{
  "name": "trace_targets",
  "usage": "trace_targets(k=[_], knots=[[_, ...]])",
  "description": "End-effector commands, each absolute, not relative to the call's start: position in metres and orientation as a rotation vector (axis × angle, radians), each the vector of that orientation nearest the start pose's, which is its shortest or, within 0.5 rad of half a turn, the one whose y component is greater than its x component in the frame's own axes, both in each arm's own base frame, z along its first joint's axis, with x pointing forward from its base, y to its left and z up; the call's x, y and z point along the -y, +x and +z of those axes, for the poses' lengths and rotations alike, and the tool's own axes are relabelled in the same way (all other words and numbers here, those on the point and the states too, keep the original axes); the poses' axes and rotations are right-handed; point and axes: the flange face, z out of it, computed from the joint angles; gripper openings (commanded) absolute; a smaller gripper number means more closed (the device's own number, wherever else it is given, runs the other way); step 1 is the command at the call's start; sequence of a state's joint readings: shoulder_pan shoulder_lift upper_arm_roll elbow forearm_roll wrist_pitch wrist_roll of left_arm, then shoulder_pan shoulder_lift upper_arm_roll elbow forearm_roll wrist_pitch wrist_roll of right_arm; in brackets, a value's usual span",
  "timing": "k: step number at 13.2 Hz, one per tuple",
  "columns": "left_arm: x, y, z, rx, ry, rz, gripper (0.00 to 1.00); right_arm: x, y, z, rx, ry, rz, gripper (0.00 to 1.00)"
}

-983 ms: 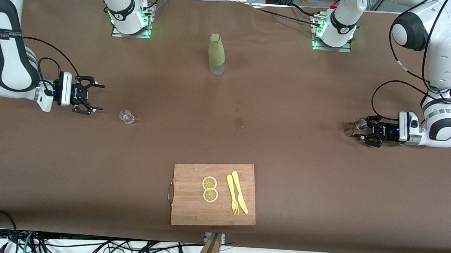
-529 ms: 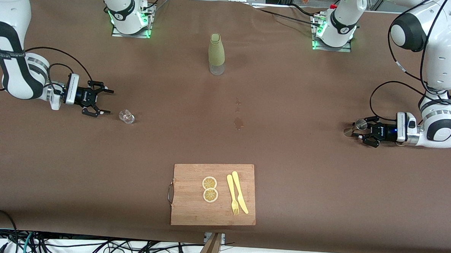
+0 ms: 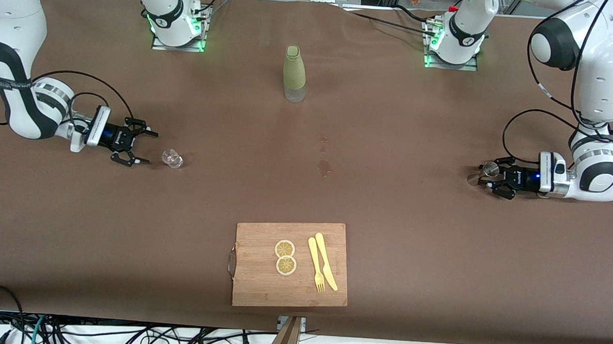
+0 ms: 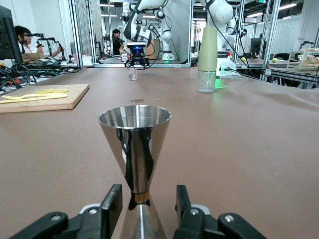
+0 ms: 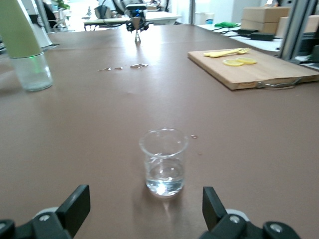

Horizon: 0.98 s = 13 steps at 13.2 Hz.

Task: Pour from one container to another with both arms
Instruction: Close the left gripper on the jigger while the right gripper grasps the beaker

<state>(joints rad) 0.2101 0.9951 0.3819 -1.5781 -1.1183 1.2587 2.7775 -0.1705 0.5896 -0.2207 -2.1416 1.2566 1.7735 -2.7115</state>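
Note:
The silver hourglass jigger (image 3: 487,169) stands upright on the brown table toward the left arm's end. My left gripper (image 3: 487,176) lies low and level around its lower cone; in the left wrist view the jigger (image 4: 135,149) rises right in front of the left gripper (image 4: 147,199). The tiny clear tumbler (image 3: 172,159), with a little clear liquid in it, stands toward the right arm's end. My right gripper (image 3: 142,146) is open, low over the table, just short of it. In the right wrist view the tumbler (image 5: 163,162) stands ahead of the wide-open right gripper (image 5: 144,199).
A tall olive-green sleeved bottle (image 3: 294,73) stands mid-table near the bases. A wooden cutting board (image 3: 260,283) near the front camera carries two lemon slices (image 3: 285,257), a yellow fork and a knife. Small wet spots (image 3: 325,166) mark the middle of the table.
My right gripper has come down and moved toward the tumbler, staying open. The left arm has hardly moved and the jigger stands where it was.

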Motion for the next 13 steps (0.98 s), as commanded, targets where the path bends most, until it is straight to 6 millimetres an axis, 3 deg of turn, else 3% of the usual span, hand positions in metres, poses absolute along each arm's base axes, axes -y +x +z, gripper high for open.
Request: trace_targets(k=[1,5,10,12,13], knots=[[-0.203,0.533,0.075,1.616,1.109,1.139,0.51,0.119,0.493,0.106,1.356,-1.622,-1.11,1.0],[-0.201,0.534,0.075,1.618,1.105,1.139,0.49,0.111,0.49,0.09,1.313,-1.6,-1.116,1.0],[-0.201,0.534,0.073,1.619,1.109,1.139,0.29,0.092,0.5,0.091,1.291,-1.577,-1.16,1.0],[-0.201,0.533,0.072,1.618,1.112,1.136,0.18,0.083,0.504,0.09,1.281,-1.569,-1.171,1.0],[-0.201,0.534,0.072,1.62,1.113,1.138,0.07,0.079,0.503,0.086,1.272,-1.568,-1.173,1.0]])
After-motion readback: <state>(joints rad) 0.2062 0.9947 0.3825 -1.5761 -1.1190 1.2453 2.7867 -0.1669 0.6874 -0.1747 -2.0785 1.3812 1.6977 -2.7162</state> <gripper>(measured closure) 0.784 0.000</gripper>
